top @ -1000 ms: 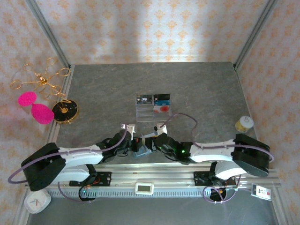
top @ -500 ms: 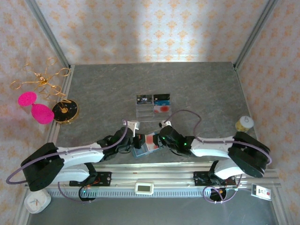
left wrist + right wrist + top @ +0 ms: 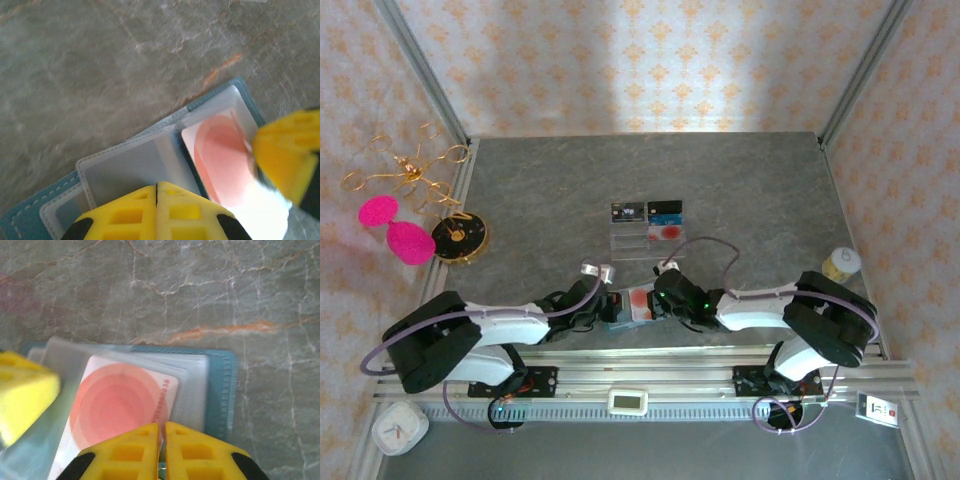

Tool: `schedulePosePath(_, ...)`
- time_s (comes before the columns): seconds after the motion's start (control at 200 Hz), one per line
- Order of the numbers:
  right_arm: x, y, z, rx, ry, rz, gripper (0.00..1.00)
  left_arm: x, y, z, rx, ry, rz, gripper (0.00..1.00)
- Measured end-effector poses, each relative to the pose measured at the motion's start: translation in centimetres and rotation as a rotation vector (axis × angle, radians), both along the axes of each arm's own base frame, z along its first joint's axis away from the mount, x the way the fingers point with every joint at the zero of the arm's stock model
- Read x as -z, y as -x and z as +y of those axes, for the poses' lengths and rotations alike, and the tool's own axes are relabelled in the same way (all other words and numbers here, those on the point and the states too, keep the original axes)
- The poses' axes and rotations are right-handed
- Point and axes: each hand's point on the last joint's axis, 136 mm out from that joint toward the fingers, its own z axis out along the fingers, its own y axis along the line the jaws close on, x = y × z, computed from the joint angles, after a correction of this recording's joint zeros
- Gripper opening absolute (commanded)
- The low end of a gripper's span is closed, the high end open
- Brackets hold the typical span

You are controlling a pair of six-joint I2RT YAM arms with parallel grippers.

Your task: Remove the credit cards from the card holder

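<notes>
Two robot arms reach in from the near edge of a grey, stone-patterned table (image 3: 740, 170) and meet at a small teal wallet (image 3: 621, 323). Far left, beside the table's edge, are a gold wire ornament (image 3: 410, 165), two pink shapes (image 3: 398, 230) and a round black disc (image 3: 458, 237).

The left gripper (image 3: 606, 303) is over the wallet's left half. In the left wrist view its yellow fingers (image 3: 125, 210) are pressed together with no gap, over a clear pocket (image 3: 130, 165) of the open wallet (image 3: 30, 220). Whether they pinch anything cannot be told.

Centre, farther back, a clear tray (image 3: 645, 243) holds other cards (image 3: 665, 210).

A pale credit card (image 3: 640, 299) with a red circle lies on the wallet's right half, partly out of its pocket. In the left wrist view, one end of the card (image 3: 220, 165) juts past the wallet's edge. The right gripper (image 3: 656, 302) is at one long side of the card. In the right wrist view its fingers (image 3: 200, 450) are narrowed to a thin slit, pinching the card (image 3: 120, 400), with the wallet (image 3: 221, 390) underneath.

Far right, a pale yellow roll (image 3: 840, 263) stands by the table's edge.
</notes>
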Motion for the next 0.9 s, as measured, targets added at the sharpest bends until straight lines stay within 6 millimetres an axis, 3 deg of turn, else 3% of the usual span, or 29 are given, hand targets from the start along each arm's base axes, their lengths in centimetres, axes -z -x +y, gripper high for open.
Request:
schedulePosePath(0.21, -0.1, 1.8, 0.3, 0.01, -0.035, 0.011, 0.09, -0.6, -1.4, 0.8, -0.016, -0.028, -0.014, 0.0)
schedulePosePath(0.265, -0.1, 2.0, 0.2, 0.011, -0.038, 0.013, 0.09, -1.4, -1.3, 1.2, -0.021, -0.024, -0.025, 0.0)
schedulePosePath(0.355, -0.1, 1.9, 0.2, 0.013, -0.036, 0.011, 0.09, -3.7, -1.1, 1.3, -0.018, 0.019, -0.07, 0.09)
schedulePosePath(0.486, -0.1, 1.9, 0.2, 0.012, -0.032, 0.008, 0.08, -6.1, -0.7, 0.3, 0.02, 0.119, -0.107, 0.14)
schedulePosePath(0.736, -0.1, 1.4, -0.1, -0.018, -0.021, 0.0, 0.08, -2.2, 0.9, -1.8, 0.112, 0.132, 0.041, 0.17)
schedulePosePath(0.901, -0.1, 1.3, -0.1, -0.032, -0.018, -0.001, 0.07, -1.7, 1.1, -2.2, 0.115, 0.151, 0.07, 0.21)
